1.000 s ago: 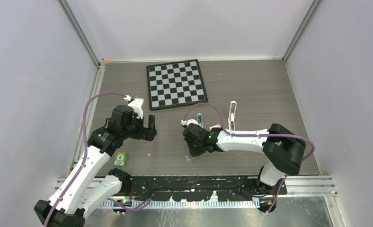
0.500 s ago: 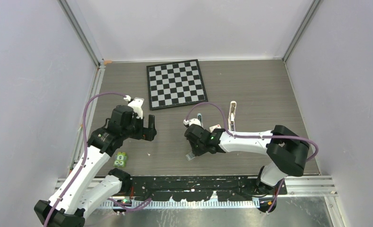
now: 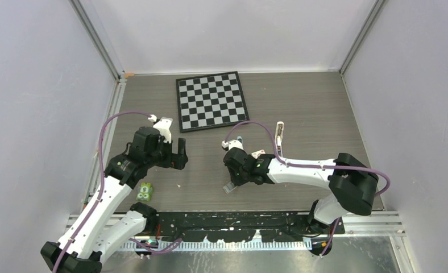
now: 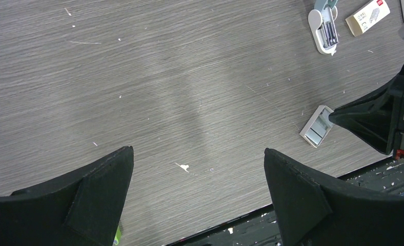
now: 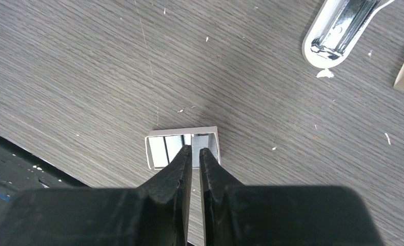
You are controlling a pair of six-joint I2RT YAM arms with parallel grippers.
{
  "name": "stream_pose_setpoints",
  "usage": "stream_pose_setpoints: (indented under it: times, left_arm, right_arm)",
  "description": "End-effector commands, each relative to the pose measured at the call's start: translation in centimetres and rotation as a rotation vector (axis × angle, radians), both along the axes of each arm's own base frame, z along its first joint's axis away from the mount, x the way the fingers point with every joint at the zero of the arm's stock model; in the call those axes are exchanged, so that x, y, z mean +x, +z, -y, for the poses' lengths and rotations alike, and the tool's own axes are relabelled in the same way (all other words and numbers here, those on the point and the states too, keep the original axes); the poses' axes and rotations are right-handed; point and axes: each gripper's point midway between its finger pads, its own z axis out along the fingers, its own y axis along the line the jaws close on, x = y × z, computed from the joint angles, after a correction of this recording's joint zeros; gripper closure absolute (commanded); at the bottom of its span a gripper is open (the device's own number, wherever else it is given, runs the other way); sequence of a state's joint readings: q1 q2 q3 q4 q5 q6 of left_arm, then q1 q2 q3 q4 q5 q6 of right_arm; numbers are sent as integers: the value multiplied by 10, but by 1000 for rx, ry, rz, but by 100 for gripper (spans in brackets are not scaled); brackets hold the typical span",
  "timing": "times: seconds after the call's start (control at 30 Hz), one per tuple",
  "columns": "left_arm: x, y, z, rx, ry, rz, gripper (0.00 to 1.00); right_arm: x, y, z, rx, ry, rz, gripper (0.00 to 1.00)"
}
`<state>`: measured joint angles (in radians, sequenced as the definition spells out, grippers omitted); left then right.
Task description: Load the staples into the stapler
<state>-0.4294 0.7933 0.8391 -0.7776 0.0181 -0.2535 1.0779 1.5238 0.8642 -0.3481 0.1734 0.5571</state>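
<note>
The staples (image 5: 177,147) are silvery strips lying in a small white open tray (image 3: 231,186) near the table's front edge, also in the left wrist view (image 4: 317,132). My right gripper (image 5: 195,148) reaches down to that tray (image 5: 149,151), tips over its near rim. Its jaws are almost together with only a thin slit between them, and I cannot tell if a strip is pinched. The stapler (image 3: 278,136), a slim white bar, lies further back and to the right. My left gripper (image 4: 197,150) hovers open over bare table to the left (image 3: 180,153), holding nothing.
A small white-and-light-blue object (image 4: 324,25) with a shiny metal channel (image 5: 338,28) lies behind the tray, a cream cardboard box (image 4: 366,15) beside it. A chessboard (image 3: 211,100) sits at the back. A green item (image 3: 145,191) lies by the left arm.
The right arm's elbow has swung to the right and its wrist has edged slightly rightward over the tray. Its jaws have narrowed a little. The left arm has not moved.
</note>
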Motion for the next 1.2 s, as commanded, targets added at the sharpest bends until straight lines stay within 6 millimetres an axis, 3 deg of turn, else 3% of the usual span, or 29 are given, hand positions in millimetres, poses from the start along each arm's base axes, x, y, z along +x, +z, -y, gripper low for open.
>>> stream_pose_setpoints:
  times: [0.0,0.27,1.17]
  left_arm:
    - [3,6,-2,0,5,32,0]
    - [3,7,-2,-2,6,33,0]
    - [4,7,-2,0,5,33,0]
  right_arm:
    - [6,24,-10,79,-22,38,83]
    - [5,13,-10,52,-12,17,72]
    - [1,-5,-5,13,-6,-10,69]
